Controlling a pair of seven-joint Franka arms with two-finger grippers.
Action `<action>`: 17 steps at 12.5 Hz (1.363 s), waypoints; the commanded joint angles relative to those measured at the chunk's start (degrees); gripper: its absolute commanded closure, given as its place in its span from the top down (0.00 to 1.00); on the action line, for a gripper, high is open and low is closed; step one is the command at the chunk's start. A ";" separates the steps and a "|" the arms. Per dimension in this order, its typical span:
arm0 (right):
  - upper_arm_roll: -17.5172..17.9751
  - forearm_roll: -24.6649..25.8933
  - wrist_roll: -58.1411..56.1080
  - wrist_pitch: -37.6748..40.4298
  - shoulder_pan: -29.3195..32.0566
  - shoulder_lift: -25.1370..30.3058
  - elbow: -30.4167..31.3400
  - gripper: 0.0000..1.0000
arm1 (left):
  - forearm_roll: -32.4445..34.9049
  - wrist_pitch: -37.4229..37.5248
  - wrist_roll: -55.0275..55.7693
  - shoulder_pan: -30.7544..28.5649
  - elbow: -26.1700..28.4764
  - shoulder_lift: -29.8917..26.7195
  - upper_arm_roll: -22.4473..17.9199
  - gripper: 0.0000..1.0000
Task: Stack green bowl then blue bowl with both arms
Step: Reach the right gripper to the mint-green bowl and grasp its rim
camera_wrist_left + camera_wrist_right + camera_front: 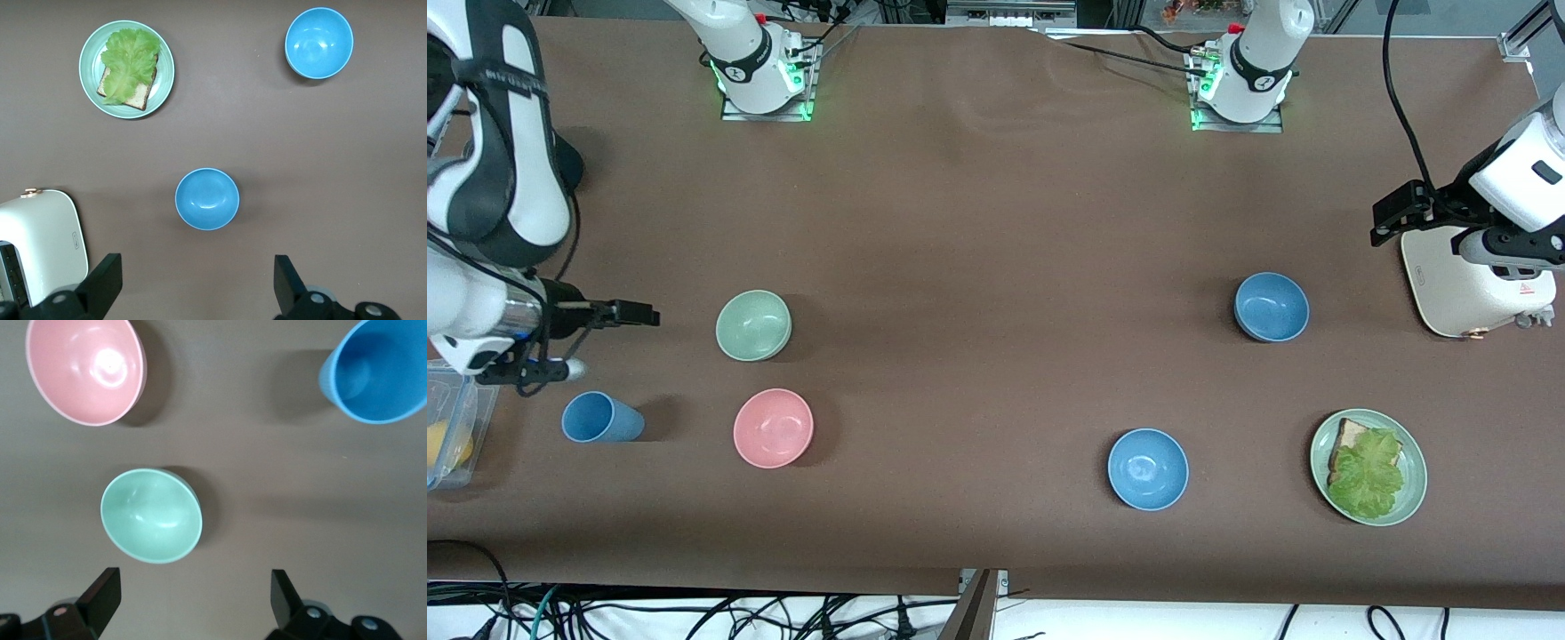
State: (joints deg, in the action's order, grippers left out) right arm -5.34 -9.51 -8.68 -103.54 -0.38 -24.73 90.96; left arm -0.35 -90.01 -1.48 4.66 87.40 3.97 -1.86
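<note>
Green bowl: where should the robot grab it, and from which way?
Probably by its thin rim, coming straight down from above. The green bowl sits upright and open, with no handle. The right gripper, open, could put one finger inside the wall and one outside, on the side away from the pink bowl.

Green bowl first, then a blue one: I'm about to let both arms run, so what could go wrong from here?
1. Two blue bowls lie at the left arm's end; the left gripper, jaws open, could take either.
2. The pink bowl and blue cup sit close to the green bowl; the open right gripper might nudge them.
3. The toaster stands under the left arm, so a low swing could clip it.
</note>
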 commanded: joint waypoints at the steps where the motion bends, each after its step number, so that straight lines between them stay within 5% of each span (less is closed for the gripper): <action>1: 0.15 -3.83 0.68 -7.61 0.47 1.09 7.71 0.99 | -0.26 0.54 0.16 0.09 -0.04 -0.37 -0.16 1.00; 8: 0.59 -5.25 -0.02 -24.15 0.30 0.83 22.66 0.99 | -0.26 0.54 0.25 0.26 -0.12 -0.37 0.10 1.00; 17: 3.57 -6.22 0.06 -30.04 0.21 1.53 30.23 0.94 | -0.88 0.71 0.07 0.26 -0.56 -0.37 -0.07 1.00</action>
State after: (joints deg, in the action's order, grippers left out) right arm -2.79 -14.57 -8.67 -130.44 -0.36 -25.32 117.54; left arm -0.41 -89.97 -1.48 4.70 87.40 3.97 -1.81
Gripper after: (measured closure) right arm 0.013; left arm 0.000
